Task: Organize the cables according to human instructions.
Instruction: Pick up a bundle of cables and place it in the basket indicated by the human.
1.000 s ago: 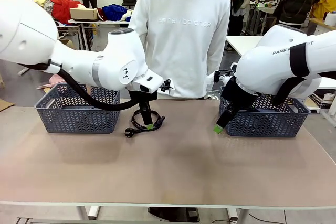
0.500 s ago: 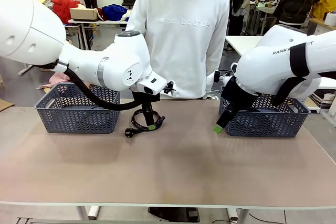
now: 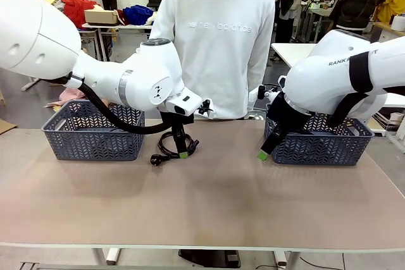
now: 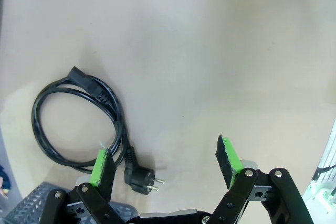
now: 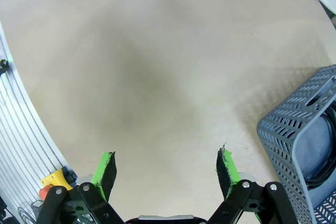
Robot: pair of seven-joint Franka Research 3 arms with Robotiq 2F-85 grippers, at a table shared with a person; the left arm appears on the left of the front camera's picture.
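Observation:
One of the cables [image 3: 171,148] lies on the table's far middle in front of the person. It is a thin black coil [image 4: 73,124] with a chunky round two-pin plug [image 4: 140,178] and a block connector [image 4: 79,75]. My left gripper [image 3: 182,152] points down over the coil's right side. In the left wrist view the left gripper [image 4: 164,158] is open and holds nothing, and one green pad [image 4: 101,162] sits over the coil's edge. My right gripper [image 3: 262,153] hangs open beside the right basket. In the right wrist view the right gripper [image 5: 166,163] is over bare table.
A grey slotted basket [image 3: 93,138] stands at the far left and another basket [image 3: 316,147] at the far right. The right basket [image 5: 302,140] has a black cord [image 5: 317,182] inside. A person in a white sweatshirt [image 3: 218,42] stands at the far edge.
My left arm has shifted slightly to the right, keeping its gripper over the coiled cable. The right arm and the cable have not moved.

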